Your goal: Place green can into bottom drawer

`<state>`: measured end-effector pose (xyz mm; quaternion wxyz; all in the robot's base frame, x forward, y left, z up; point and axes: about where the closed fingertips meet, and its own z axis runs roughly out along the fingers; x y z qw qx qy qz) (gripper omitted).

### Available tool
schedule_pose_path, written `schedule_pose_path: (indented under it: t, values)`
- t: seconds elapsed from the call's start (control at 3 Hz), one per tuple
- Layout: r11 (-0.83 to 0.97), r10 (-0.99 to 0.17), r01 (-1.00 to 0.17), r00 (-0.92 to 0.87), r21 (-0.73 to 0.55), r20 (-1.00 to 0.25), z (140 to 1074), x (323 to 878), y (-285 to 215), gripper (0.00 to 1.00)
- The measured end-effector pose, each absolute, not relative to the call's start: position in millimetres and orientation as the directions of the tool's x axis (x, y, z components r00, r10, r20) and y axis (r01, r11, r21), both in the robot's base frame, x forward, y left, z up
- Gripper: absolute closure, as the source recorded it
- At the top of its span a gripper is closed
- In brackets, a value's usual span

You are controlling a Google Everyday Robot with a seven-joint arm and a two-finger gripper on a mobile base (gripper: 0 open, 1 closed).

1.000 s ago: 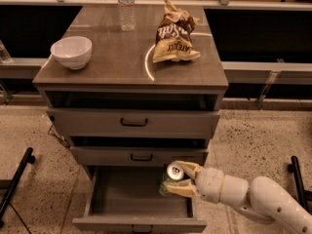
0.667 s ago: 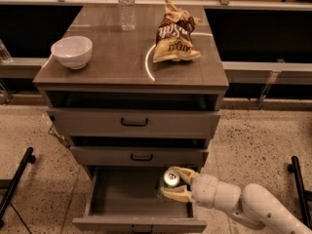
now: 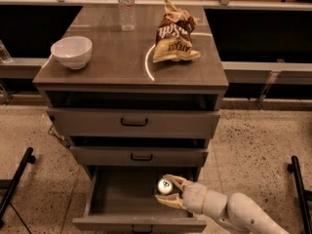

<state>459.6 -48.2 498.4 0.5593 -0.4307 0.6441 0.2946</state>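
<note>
Camera view, the only one. The gripper (image 3: 166, 193) sat low at the front right of the cabinet, reaching in from the lower right over the open bottom drawer (image 3: 122, 198). Its fingers were closed around the green can (image 3: 165, 185), one above and one below. The can showed its silver top to the camera, so it looked tilted, not upright.

Change: over the last second the can and gripper had moved left and down. They went from near the drawer's right edge, at about middle-drawer height, to inside the drawer opening. The can now hung over the right part of the grey drawer floor. I could not tell if it touched the floor.

For the task: transport looked nearly done and the can was not yet let go. Probably what remained was a short lowering, then opening the fingers and pulling out. Risk: a tilted can could roll once freed.

The middle drawer (image 3: 141, 156) and top drawer (image 3: 134, 123) were slightly open. The bowl (image 3: 71, 51), water bottle (image 3: 126, 8) and chip bag (image 3: 173, 33) sat on the cabinet top (image 3: 117, 62), same spots as before.
</note>
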Motion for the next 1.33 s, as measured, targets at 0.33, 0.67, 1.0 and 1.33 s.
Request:
schedule_pose_path:
  t: [0.33, 0.67, 1.0, 1.33]
  values:
    - [0.439, -0.256, -0.893, -0.024, -0.094, -0.966, 475, 468, -37, 1.0]
    - [0.424, -0.267, -0.903, -0.055, -0.066, -0.962, 436, 476, -28, 1.0]
    - [0.423, -0.267, -0.904, -0.054, -0.067, -0.962, 436, 476, -28, 1.0]
    - [0.417, -0.23, -0.901, 0.02, -0.117, -0.973, 441, 495, -14, 1.0]
